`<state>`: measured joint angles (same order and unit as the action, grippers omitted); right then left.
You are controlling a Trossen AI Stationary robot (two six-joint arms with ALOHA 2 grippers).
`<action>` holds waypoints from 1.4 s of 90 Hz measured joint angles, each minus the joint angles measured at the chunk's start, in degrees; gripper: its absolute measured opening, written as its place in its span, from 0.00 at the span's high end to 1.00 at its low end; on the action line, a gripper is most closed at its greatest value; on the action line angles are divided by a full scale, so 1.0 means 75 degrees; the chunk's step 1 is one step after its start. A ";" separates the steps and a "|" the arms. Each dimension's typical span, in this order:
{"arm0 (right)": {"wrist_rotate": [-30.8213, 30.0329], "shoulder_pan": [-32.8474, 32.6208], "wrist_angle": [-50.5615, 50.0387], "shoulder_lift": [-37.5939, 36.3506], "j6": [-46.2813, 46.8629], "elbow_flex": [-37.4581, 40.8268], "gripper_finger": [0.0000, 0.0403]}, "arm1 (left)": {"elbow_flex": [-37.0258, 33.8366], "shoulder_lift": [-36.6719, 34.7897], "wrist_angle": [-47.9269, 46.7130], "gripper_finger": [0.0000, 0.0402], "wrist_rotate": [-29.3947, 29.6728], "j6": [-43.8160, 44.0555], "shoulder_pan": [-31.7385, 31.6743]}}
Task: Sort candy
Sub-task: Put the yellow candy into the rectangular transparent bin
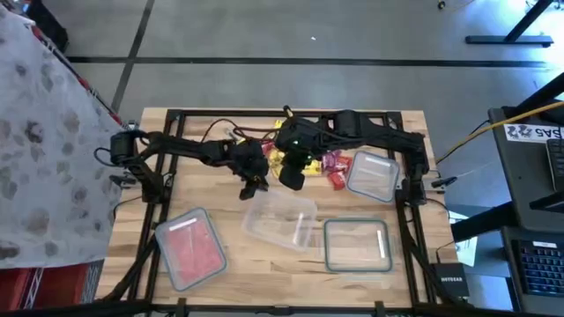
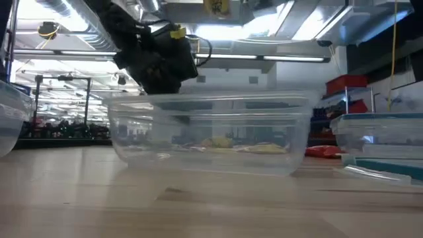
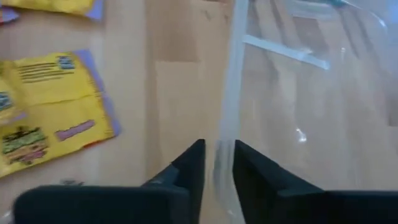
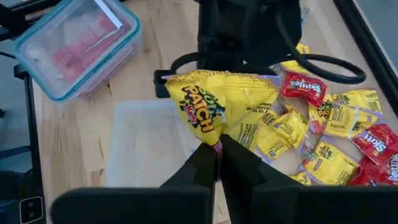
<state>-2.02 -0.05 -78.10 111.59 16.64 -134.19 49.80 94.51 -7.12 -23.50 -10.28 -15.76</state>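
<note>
Yellow and red candy packets (image 1: 319, 161) lie in a heap on the wooden table, behind a lidless clear container (image 1: 279, 220). My left gripper (image 1: 254, 185) is at that container's far left corner, shut on its wall (image 3: 225, 124). My right gripper (image 4: 219, 146) hovers by the heap, shut on a yellow candy packet (image 4: 217, 106). More yellow and red packets (image 4: 323, 155) lie below it. A teal-rimmed container (image 1: 189, 248) at the near left holds red candy. My left gripper has the clear container's thin wall (image 3: 222, 163) between its two fingers, one finger on each side, coming down from above. The container rests flat on the table. My right gripper pinches the yellow packet by one edge (image 4: 216, 142) between its two fingertips. The packet is lifted off the table and spreads out beyond the fingers, crumpled.
A teal-rimmed container (image 1: 357, 245) stands at the near right, and another clear one (image 1: 372, 174) sits to the right of the heap. The two grippers are close together above the table's middle. Bare wood lies along the near edge (image 2: 211, 205).
</note>
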 joint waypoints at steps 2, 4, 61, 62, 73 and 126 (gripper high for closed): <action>0.0000 0.0000 -0.0002 0.0000 0.0000 0.0000 1.00 | 0.0000 -0.0001 0.0001 0.90 0.0072 0.0003 -0.0015; -0.0002 0.0000 -0.0001 0.0000 -0.0007 0.0000 1.00 | 0.0000 -0.0001 0.0010 0.92 0.0117 0.0008 -0.0023; 0.0112 -0.0001 -0.0178 0.0099 -0.1081 0.0804 1.00 | 0.0003 -0.0136 -0.0007 0.93 0.1478 0.2811 -0.0156; 0.0144 -0.0004 -0.0134 0.0099 -0.1092 0.0879 1.00 | 0.0003 -0.0152 -0.0010 0.93 0.1481 0.2855 -0.0157; 0.0233 -0.0050 0.0395 0.0099 -0.1470 0.1731 1.00 | 0.0019 -0.0235 0.0042 0.89 0.1471 0.3222 -0.0222; 0.0261 -0.0041 0.4587 0.0105 -0.3456 0.5291 1.00 | 0.0082 -0.2033 -0.1335 0.74 0.1232 0.3605 -0.1370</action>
<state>-0.06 -0.36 -43.69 112.38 -9.27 -94.51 50.41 79.26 -17.13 -14.26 16.75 -26.04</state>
